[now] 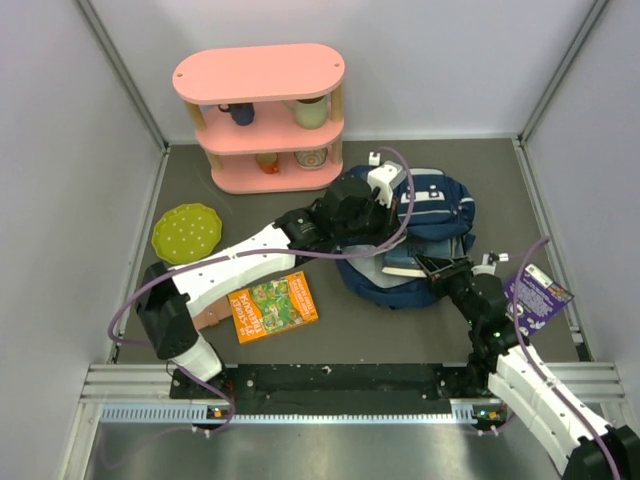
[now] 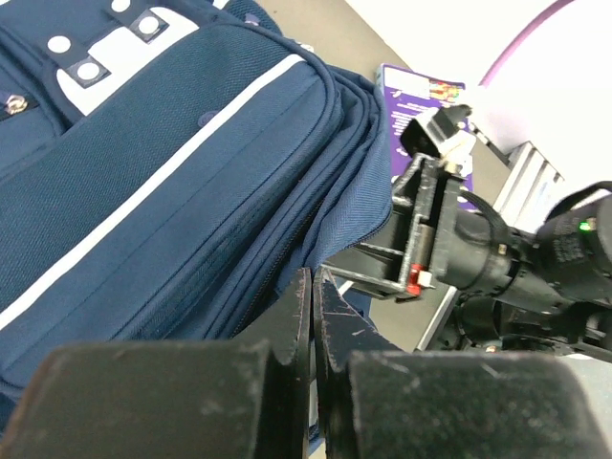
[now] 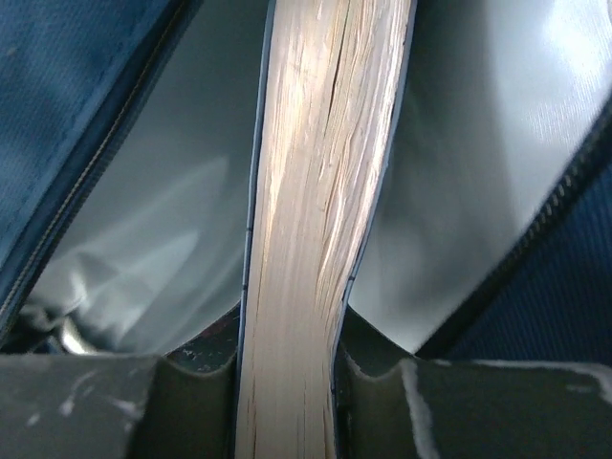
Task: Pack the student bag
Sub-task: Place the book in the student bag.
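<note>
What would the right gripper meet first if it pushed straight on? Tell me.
The right gripper, shut on a thick blue-covered book, points into the open navy-blue fabric backpack. Its pale grey lining comes first, though the depth behind the book is unclear.

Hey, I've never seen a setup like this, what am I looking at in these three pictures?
Two white robot arms are bolted at the near table edge. One picture looks down from above; the other two come from cameras on each wrist. On the grey table lie a navy-blue striped fabric backpack, an orange picture book, a green dotted plate, a purple packet and a pink shelf of cups. The right gripper pinches a thick blue-covered book inside the bag's pale lining. The left gripper has its fingers shut at the bag's edge; whether they pinch fabric is unclear.
</note>
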